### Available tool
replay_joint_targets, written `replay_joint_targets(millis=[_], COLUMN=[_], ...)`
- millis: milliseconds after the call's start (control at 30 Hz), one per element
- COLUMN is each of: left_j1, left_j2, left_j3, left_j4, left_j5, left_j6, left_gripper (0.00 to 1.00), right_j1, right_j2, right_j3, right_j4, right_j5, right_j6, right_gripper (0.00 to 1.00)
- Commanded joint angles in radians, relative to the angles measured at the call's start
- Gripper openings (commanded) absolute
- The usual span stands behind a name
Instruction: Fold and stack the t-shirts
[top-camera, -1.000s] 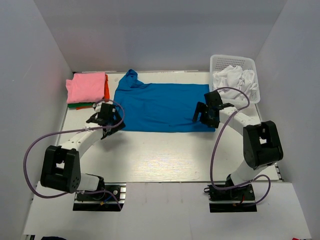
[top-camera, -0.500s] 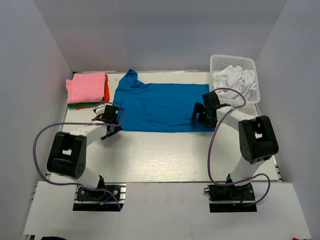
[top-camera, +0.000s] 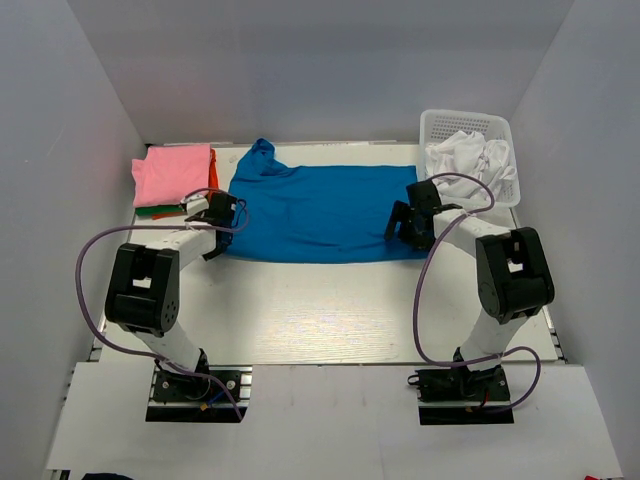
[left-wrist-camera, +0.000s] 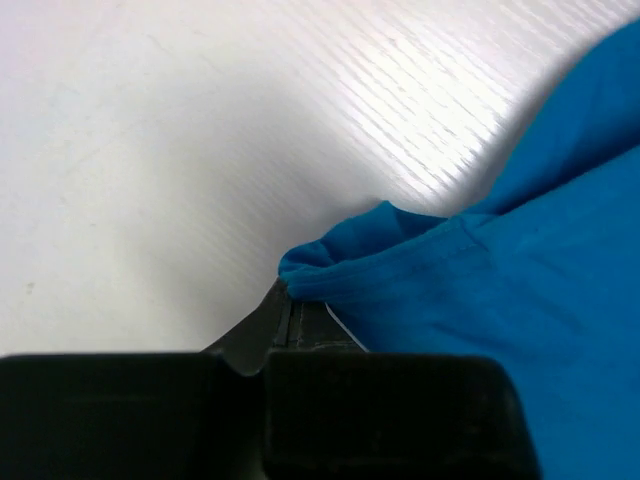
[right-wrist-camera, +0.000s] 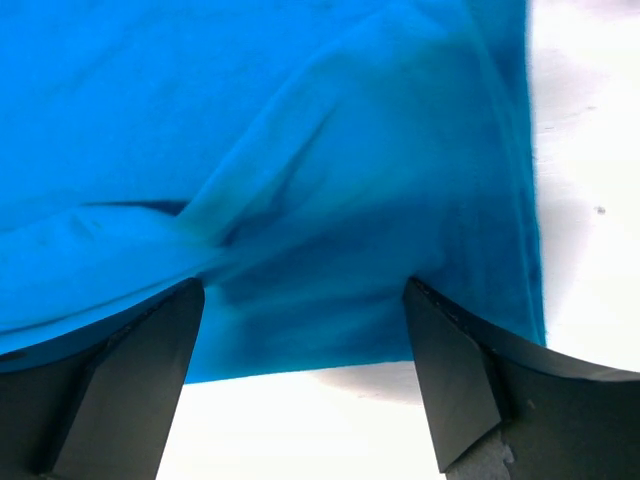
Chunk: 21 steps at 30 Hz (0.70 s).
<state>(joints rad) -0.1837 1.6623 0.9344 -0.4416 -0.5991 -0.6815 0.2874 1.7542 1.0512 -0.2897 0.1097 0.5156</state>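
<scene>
Shirt in play: your blue t-shirt (top-camera: 320, 212) is lying spread flat across the middle of the bench (top-camera: 320, 310), its collar end pointing to the far left.
Left end effector (left-wrist-camera: 288, 310): it's clenching hard on the near-left corner of the blue t-shirt. On your left wrist view, the hemmed edge is bunching up right at the closed tips, and the bare bench is showing beside it.
Right end effector (right-wrist-camera: 303, 283): it's standing released with the jaws spread wide, hanging over the near-right corner of the same shirt. On your right wrist view, the two fingers are straddling rumpled blue cloth close to its edge. You can't tell whether they're touching it.
Stack: at the far left a pink t-shirt (top-camera: 172, 172) is sitting folded on top, with an orange-red t-shirt (top-camera: 213, 178) and a green t-shirt (top-camera: 150, 211) peeking out beneath it, just beside the blue one.
Basket (top-camera: 505, 130): at the far right, white t-shirts (top-camera: 465, 160) are lying heaped inside, just beyond your right arm.
</scene>
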Motion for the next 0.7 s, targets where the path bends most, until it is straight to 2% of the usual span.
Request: replay_joint_targets(millis=[0,167,333,367,433,533,567,667], left_j1=[0.013,0.032,0.032,0.032,0.032,0.032,0.032,0.032], left_j2=[-0.027,-0.099,-0.272,-0.291,-0.314,-0.314,-0.302,-0.282], left_j3=[0.035,0.000,-0.071,-0.071,-0.083,-0.083,-0.072,-0.063], left_j4=[-0.080,-0.166,-0.193,-0.206,-0.256,-0.337,-0.418,-0.521], left_j5=[-0.105,-0.140,-0.125,-0.113,-0.082,-0.053,-0.053,-0.019], left_j6=[-0.015,-0.044,-0.056,-0.072,-0.111,-0.199,-0.269,-0.332], left_gripper=[0.00,0.00,0.00,0.02,0.25,0.24,0.23,0.23], right_j1=[-0.034,-0.056,-0.068,-0.068,-0.068,-0.067,-0.065,-0.065], right_j2=[0.045,0.042,0.036,0.036,0.028,0.010,0.002,-0.039], right_j3=[-0.005,-0.017,-0.016,-0.017,-0.019,-0.022,-0.023,-0.031], right_j4=[-0.051,-0.055,-0.054,-0.055,-0.052,-0.062,-0.071,-0.074], right_j5=[0.050,0.047,0.041,0.036,0.027,0.042,0.051,0.056], right_j6=[0.009,0.008,0.012,0.009,0.011,0.017,0.018,0.021], right_gripper=[0.86,0.83,0.83,0.83,0.83,0.83,0.84,0.85])
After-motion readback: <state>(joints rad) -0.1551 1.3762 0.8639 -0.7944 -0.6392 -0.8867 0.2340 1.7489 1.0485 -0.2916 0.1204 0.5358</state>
